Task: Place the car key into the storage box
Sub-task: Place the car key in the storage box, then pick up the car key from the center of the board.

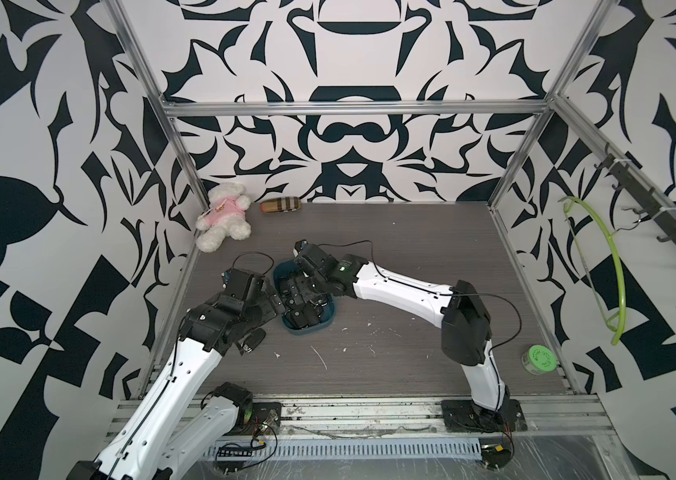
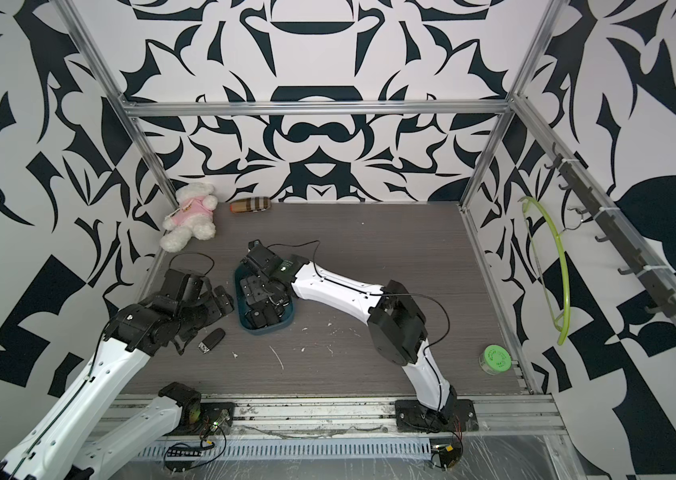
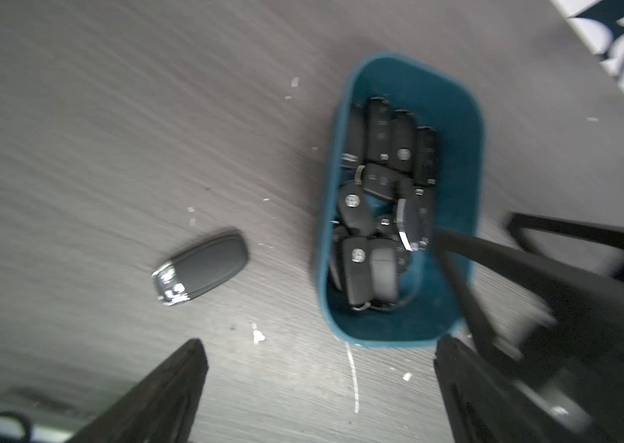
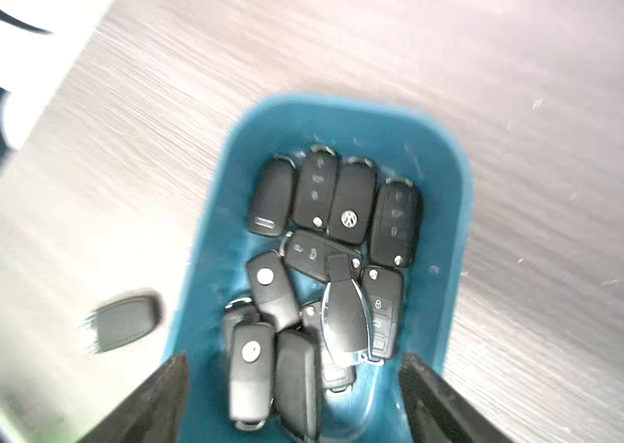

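Holds right tool [image 4: 295, 356] spread wide, empty, wrist bent down over glossy teal round-cornered storage box [image 4: 452, 214]; has chrome-edged car key [image 4: 344, 318] atop heaped black plastic fobs [image 4: 352, 207] inside. Holds left tool [image 3: 320, 341] open near matte pebble-shaped fob [image 3: 201, 264] on grey woodgrain counter [image 3: 72, 134]

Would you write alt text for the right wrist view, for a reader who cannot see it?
A teal storage box holds a heap of black car keys, seen from above between the open jaws of the right end effector. One more car key lies blurred on the grey table beside the box.
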{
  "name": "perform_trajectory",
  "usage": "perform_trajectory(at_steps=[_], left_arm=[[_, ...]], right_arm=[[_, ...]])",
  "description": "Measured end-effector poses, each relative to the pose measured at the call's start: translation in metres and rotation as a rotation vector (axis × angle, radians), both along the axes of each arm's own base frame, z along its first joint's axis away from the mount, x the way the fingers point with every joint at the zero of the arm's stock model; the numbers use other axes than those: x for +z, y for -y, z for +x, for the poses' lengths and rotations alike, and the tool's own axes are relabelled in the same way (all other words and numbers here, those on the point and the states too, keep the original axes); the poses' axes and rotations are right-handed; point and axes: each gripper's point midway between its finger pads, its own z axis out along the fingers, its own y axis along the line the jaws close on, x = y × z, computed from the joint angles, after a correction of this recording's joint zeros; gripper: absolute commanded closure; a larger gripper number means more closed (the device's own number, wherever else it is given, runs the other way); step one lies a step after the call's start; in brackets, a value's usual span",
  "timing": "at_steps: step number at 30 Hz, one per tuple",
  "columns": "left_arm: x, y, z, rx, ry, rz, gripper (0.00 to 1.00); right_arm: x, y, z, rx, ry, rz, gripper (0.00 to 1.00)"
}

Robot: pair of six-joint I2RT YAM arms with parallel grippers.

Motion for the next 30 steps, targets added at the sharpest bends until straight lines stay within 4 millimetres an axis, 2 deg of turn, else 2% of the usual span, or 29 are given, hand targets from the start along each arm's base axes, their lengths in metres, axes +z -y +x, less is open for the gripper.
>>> perform_trajectory(at_steps=[4,6,10,13,16,23,27,30], left_arm=[[-0.013,-0.023,0.001,0.108,-0.074,0.023,0.01],[-0.020,-0.035,0.003,0.173,-0.096,-0.007,0.01],[-0.049,-0.051,0.000,0.284,-0.159,-0.103,0.01],[-0.069,-0.047,-0.001,0.296,-0.222,-0.152,0.01],[-0.081,-0.045,0.008,0.305,-0.249,-0.201,0.01],[-0.103,-0.065,0.038,0.382,-0.247,-0.311,0.01],[-0.122,-0.067,0.043,0.377,-0.295,-0.344,0.01],[-0.134,-0.063,0.038,0.360,-0.318,-0.355,0.01]], right_arm=[[0.018,0.004,-0.006,0.013,0.008,0.043,0.09],[0.023,0.005,-0.008,0.019,0.011,0.059,0.00],[0.024,0.011,-0.012,0.026,0.009,0.071,0.00],[0.025,0.013,-0.016,0.034,0.004,0.082,0.00],[0.027,0.015,-0.021,0.046,-0.003,0.096,0.00],[0.032,0.021,-0.032,0.070,-0.016,0.128,0.00],[0.036,0.023,-0.035,0.076,-0.018,0.139,0.00],[0.037,0.023,-0.035,0.078,-0.017,0.144,0.00]])
